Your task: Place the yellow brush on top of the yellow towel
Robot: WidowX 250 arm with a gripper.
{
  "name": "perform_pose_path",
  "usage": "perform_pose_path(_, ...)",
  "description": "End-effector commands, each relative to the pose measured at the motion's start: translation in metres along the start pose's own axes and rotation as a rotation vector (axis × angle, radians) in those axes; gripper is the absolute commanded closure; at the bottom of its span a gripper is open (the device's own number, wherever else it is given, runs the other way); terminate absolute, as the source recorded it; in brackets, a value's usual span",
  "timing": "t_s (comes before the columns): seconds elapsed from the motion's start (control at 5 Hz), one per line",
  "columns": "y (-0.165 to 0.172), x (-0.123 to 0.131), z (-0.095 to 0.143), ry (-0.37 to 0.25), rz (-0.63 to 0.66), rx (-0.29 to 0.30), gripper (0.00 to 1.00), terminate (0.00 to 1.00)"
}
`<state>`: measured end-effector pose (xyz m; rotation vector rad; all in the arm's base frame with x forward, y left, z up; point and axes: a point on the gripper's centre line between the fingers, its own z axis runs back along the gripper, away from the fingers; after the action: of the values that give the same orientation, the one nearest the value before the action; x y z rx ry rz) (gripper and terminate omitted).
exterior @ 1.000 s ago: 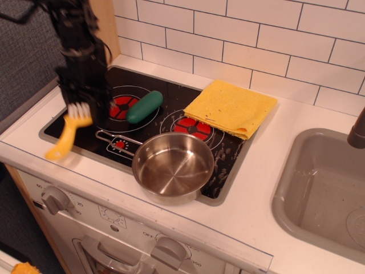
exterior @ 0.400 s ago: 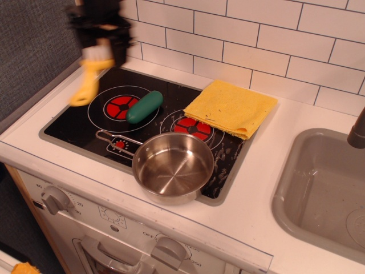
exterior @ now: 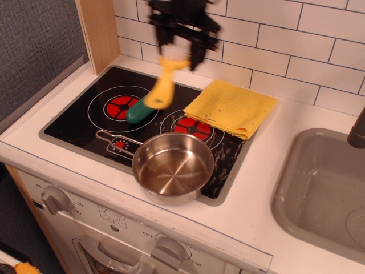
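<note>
My gripper (exterior: 181, 50) is blurred by motion, high above the back of the stove, and shut on the head of the yellow brush (exterior: 163, 84). The brush hangs in the air with its handle pointing down and to the left, over the green object. The yellow towel (exterior: 231, 107) lies folded at the back right of the stove top, partly over the right burner, just right of the brush. Nothing lies on the towel.
A green pickle-shaped object (exterior: 139, 111) lies between the two red burners. A steel pan (exterior: 173, 166) stands at the front of the stove top (exterior: 74, 123). A grey sink (exterior: 322, 191) is at the right. A wooden panel (exterior: 98, 28) stands at the back left.
My gripper has carried the brush up from the stove's left front edge, then right across the back, to just left of the towel.
</note>
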<state>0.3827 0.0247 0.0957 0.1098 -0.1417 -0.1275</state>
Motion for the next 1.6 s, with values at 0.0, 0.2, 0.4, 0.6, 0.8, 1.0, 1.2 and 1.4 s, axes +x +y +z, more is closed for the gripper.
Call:
perform_pose_path(0.0,-0.028,0.042,-0.014,-0.082,0.029,-0.032,1.0,0.0)
perform_pose_path(0.2,-0.038,0.051,-0.018,-0.109,-0.004,-0.06,1.0,0.0)
perform_pose_path(0.4,-0.039,0.05,-0.018,-0.106,-0.027,-0.088,0.0,0.0)
perform_pose_path(0.6,-0.034,0.045,-0.01,-0.072,-0.022,-0.094,0.0,0.0)
perform_pose_path(0.8,-0.025,0.031,0.006,-0.05,0.002,-0.062,0.0,0.0)
perform_pose_path(1.0,-0.011,0.006,0.028,-0.052,0.048,-0.078,0.0,0.0)
perform_pose_path(1.2,-0.004,-0.009,0.026,-0.034,0.044,-0.073,0.0,0.0)
perform_pose_path(1.4,-0.004,-0.009,0.026,-0.034,0.044,-0.073,0.0,0.0)
